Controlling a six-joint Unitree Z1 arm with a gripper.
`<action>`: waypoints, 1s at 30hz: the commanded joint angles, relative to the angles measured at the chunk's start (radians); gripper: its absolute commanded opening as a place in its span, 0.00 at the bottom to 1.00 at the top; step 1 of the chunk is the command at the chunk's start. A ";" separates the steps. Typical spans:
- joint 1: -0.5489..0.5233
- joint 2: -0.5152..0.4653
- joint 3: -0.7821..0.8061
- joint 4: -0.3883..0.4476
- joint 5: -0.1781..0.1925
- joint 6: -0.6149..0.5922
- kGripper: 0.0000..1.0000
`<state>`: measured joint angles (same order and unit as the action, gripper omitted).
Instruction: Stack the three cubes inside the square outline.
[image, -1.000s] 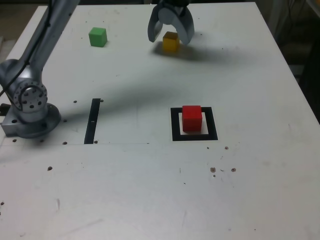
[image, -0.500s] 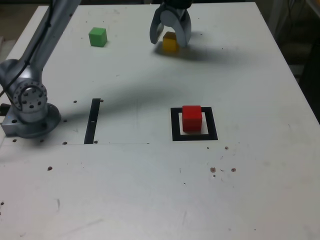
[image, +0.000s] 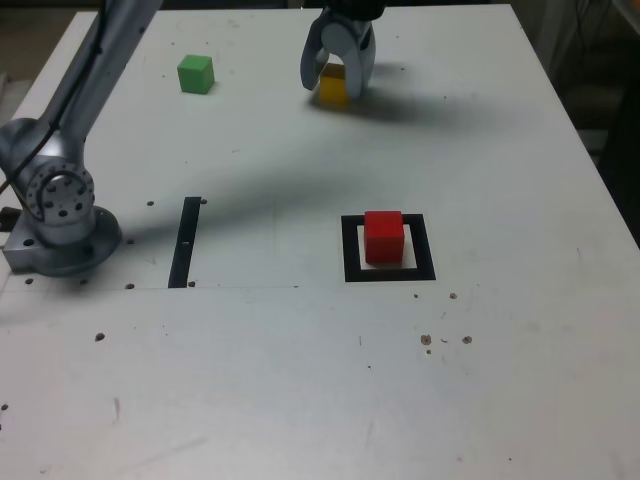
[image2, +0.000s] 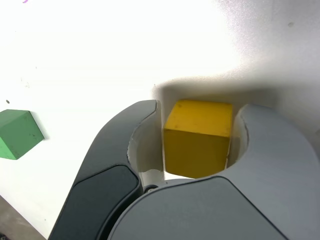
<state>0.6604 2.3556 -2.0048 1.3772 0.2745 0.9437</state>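
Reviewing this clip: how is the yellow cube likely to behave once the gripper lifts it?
The yellow cube looks solid with flat faces and crisp edges, so it will probably stay rigid rather than squash. Its matte surface suggests it won't slip easily between the gripper fingers, which sit on either side of it. Flat-sided, it should slide rather than roll if nudged on the table.

1. There are three cubes: one red cube (image: 383, 236), one yellow cube (image: 333, 86) and one green cube (image: 195, 73).
2. There is one square outline (image: 389, 273), black with a pale centre.
3. There is one narrow black strip (image: 185, 241).
4. There is one robot arm (image: 62, 190), and it has one gripper (image: 339, 82).
5. There is one white table (image: 320, 380).
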 joint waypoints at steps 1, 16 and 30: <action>-0.004 -0.004 0.003 -0.002 0.001 0.001 0.35; -0.048 -0.078 0.043 0.001 -0.026 -0.028 0.35; -0.166 -0.293 0.256 -0.002 -0.064 -0.197 0.35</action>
<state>0.5098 2.0885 -1.7723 1.3750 0.2153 0.7647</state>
